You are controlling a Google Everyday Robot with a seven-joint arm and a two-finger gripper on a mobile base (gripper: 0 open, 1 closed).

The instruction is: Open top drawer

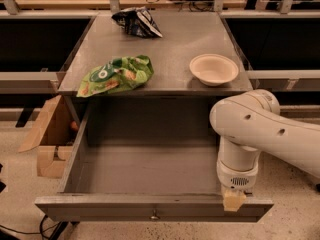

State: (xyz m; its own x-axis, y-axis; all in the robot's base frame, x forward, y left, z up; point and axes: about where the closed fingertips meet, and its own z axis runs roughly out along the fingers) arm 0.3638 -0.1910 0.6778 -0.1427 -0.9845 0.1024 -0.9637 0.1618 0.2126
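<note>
The top drawer point(150, 208) stands pulled far out toward the camera. Its broad shallow grey interior shows, and its front panel carries a small metallic knob point(155, 216) at the centre. My gripper point(234, 200) hangs from the white arm at the right end of the front panel's top edge. Its yellowish tip rests at or just over that edge, well right of the knob. The drawer holds nothing that I can see.
On the grey countertop point(170, 44) lie a green chip bag point(116, 75), a dark chip bag point(136, 22) and a white bowl point(214, 69). A cardboard box point(50, 139) stands on the floor left of the drawer. Dark shelving flanks both sides.
</note>
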